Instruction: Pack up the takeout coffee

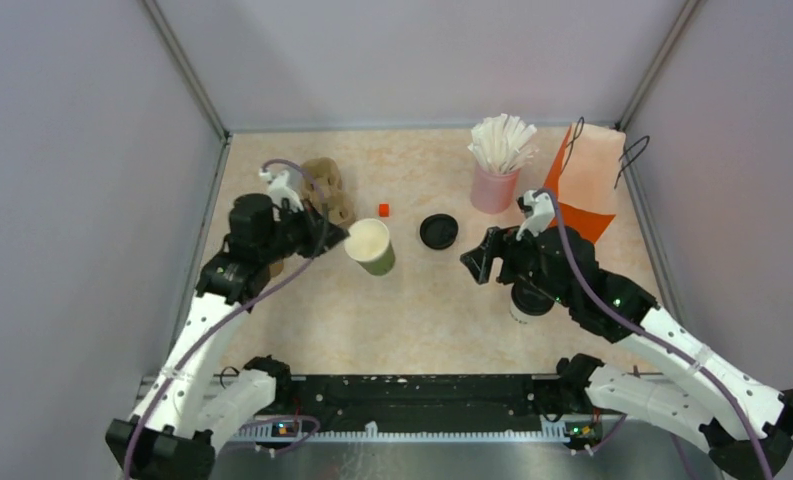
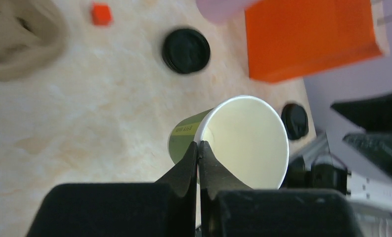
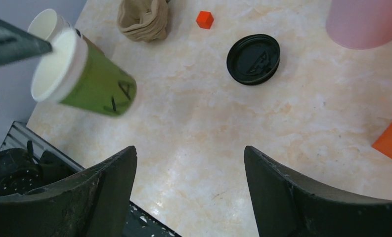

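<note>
L gripper (image 2: 198, 144) was clamped on the rim of the paper cup (image 2: 248, 140), one finger inside and one outside. The cup was tilted, lidless, at table (image 3: 194, 113) centre-left. R gripper (image 3: 189, 163) hung over bare tabletop w/ jaws wide apart, holding nothing. Beyond it the black lid (image 3: 253, 59) lay flat, apart from the cup, near the pink cup (image 3: 364, 22) and orange bag (image 2: 307, 37).

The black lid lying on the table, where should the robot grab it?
Probably by its thin rim, from straight above. The black lid lies flat on the table with nothing touching it, so the open right end effector can drop one finger on each opposite edge. It's too low to catch sideways.
</note>
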Robot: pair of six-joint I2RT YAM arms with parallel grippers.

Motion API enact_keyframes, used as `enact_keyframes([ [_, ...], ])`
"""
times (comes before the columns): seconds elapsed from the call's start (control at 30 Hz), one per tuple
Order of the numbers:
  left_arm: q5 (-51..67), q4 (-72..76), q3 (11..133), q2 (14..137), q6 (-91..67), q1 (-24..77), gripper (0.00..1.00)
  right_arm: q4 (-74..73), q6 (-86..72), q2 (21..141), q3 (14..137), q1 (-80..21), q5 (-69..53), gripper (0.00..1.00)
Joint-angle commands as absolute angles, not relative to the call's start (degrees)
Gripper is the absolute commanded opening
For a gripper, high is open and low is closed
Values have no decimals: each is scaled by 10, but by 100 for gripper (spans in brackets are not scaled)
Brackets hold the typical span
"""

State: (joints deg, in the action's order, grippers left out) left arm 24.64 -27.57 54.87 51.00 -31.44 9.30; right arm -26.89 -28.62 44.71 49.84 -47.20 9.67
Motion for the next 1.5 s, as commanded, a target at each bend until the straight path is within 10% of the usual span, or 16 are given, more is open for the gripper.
enact_keyframes([
  [0.0, 197, -167, 471, 523, -358, 256, 0, -308, -281, 415, 540, -477, 151, 78],
  [0.23, 103, -81, 475, 666, -351, 467, 0, -338, -292, 372, 550, -477, 192, 78],
  [0.57, -13, -6, 391, 646, -288, 523, 1, -333, -308, 351, 501, -478, 180, 78],
  [0.77, -7, -5, 367, 640, -292, 523, 17, -307, -309, 372, 484, -478, 165, 78],
  [1.03, -11, -73, 419, 576, -258, 523, 98, -270, -322, 453, 480, -477, 175, 82],
  [1.47, -201, -228, 437, 334, -47, 523, 99, -157, -335, 780, 569, -452, 289, 40],
])
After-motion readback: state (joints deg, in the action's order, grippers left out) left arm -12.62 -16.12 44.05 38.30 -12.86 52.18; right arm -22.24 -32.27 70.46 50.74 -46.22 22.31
